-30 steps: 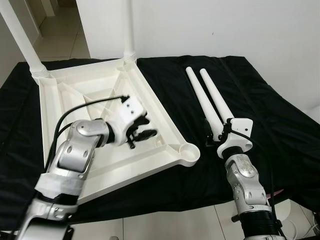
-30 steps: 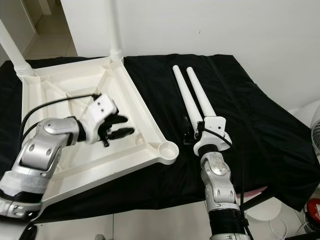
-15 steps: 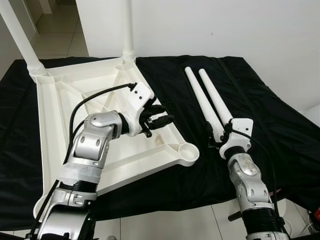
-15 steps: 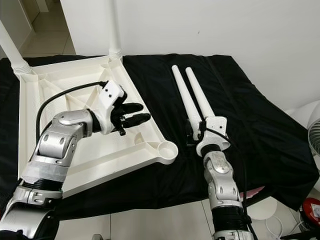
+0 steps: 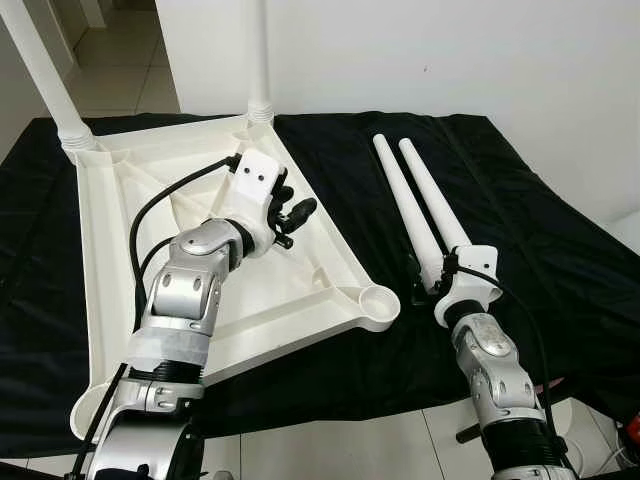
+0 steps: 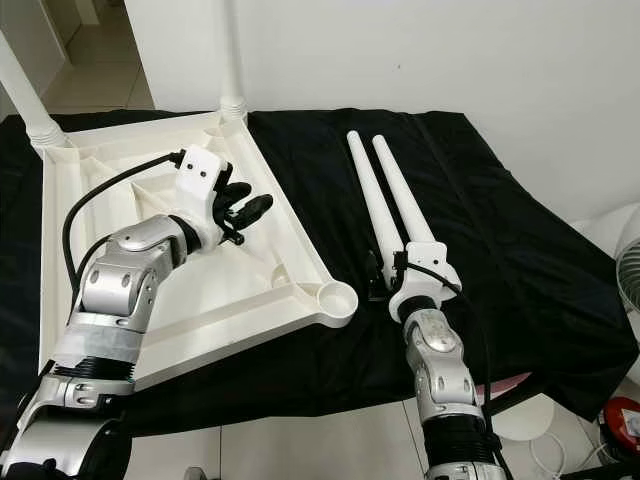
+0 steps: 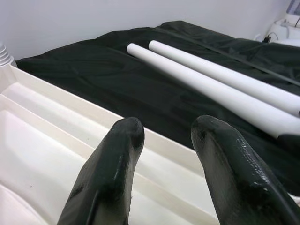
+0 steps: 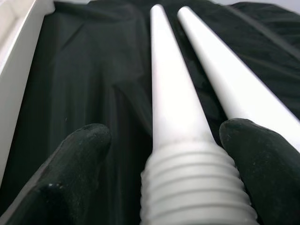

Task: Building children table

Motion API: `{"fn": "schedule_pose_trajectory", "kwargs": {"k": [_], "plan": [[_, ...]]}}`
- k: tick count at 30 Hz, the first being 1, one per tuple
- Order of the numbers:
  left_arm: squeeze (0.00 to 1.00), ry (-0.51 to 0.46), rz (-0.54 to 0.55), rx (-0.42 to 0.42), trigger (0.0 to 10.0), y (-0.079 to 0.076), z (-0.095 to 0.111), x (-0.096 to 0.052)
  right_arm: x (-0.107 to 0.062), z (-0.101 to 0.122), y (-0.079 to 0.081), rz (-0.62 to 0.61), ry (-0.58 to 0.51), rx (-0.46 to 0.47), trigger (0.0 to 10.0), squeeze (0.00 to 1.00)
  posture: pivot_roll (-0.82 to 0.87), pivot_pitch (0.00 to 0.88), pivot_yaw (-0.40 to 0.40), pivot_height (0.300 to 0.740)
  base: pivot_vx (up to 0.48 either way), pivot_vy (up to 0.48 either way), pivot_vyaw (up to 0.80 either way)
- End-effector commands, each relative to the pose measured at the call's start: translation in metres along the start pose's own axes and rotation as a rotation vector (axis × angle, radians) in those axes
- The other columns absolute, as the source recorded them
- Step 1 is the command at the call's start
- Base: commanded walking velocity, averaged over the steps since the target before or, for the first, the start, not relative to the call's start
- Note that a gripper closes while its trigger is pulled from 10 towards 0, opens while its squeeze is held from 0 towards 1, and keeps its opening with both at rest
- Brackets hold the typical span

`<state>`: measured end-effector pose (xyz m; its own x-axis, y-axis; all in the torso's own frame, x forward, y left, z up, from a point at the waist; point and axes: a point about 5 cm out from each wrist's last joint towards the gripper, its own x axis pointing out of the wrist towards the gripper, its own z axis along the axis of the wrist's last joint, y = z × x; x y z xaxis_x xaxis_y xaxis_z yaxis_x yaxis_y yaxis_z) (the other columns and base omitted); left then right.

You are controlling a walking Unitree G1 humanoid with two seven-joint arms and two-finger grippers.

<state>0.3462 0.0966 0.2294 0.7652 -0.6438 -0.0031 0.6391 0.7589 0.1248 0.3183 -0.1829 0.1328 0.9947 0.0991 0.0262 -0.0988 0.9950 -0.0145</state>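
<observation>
Black cloth [image 5: 560,240] covers the surface. On it the white plastic tabletop [image 5: 120,220] lies upside down, two screwed-in legs cut off above. The left end effector [image 5: 290,215] hovers over it, open, empty. The right end effector [image 8: 164,159] sits open around one loose leg [image 5: 405,215]'s ribbed end, beside the other leg [image 5: 435,200].

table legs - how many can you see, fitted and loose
4. Two are fitted upright in the upturned tabletop's far corners: far-left leg, far-right leg. Two lie loose side by side on the black cloth: left loose leg, right loose leg.
</observation>
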Motion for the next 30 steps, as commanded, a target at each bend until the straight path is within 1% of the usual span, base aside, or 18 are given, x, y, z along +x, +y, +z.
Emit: {"fn": "schedule_pose_trajectory", "kwargs": {"k": [1,4,6,8,13,20,23,25,30], "plan": [[0.0,-0.002,0.014,0.014,10.0,0.001,0.002,0.002,0.0,-0.005,-0.001,0.019,0.028,-0.007,10.0,0.0,0.03,0.088,-0.053,0.74,0.0,0.0,0.0],[0.0,-0.012,0.028,0.01,10.0,0.001,0.003,0.003,0.004,-0.004,-0.002,0.036,0.036,-0.018,10.0,0.0,0.03,0.082,-0.053,0.74,0.0,0.0,0.0],[0.0,-0.015,0.045,0.008,10.0,0.0,0.003,0.004,0.01,-0.002,-0.005,0.027,0.035,-0.005,10.0,0.0,0.03,0.079,-0.053,0.74,0.0,0.0,0.0],[0.0,-0.023,0.056,0.016,10.0,0.001,0.004,0.004,0.013,0.0,-0.005,0.028,0.029,-0.012,10.0,0.0,0.03,0.076,-0.052,0.74,0.0,0.0,0.0],[0.0,-0.019,0.057,0.019,10.0,0.001,0.004,0.004,0.016,-0.002,-0.001,0.043,0.035,-0.009,10.0,0.0,0.04,0.073,-0.051,0.74,0.0,0.0,0.0],[0.0,-0.018,0.064,0.025,10.0,0.002,0.003,0.003,0.016,-0.007,0.004,0.061,0.051,-0.004,10.0,0.0,0.05,0.067,-0.051,0.74,0.0,0.0,0.0],[0.0,-0.014,0.065,0.034,10.0,0.002,0.002,0.002,0.014,-0.019,0.011,0.096,0.092,0.001,10.0,0.0,0.05,0.066,-0.05,0.74,0.0,0.0,0.0],[0.0,-0.013,0.065,0.035,10.0,0.003,0.002,0.002,0.013,-0.021,0.012,0.103,0.101,-0.004,10.0,0.0,0.05,0.066,-0.05,0.74,0.0,0.0,0.0],[0.0,-0.015,0.064,0.038,10.0,0.003,0.003,0.002,0.012,-0.026,0.015,0.101,0.122,0.02,10.0,0.0,0.05,0.069,-0.048,0.74,0.0,0.0,0.0]]}}
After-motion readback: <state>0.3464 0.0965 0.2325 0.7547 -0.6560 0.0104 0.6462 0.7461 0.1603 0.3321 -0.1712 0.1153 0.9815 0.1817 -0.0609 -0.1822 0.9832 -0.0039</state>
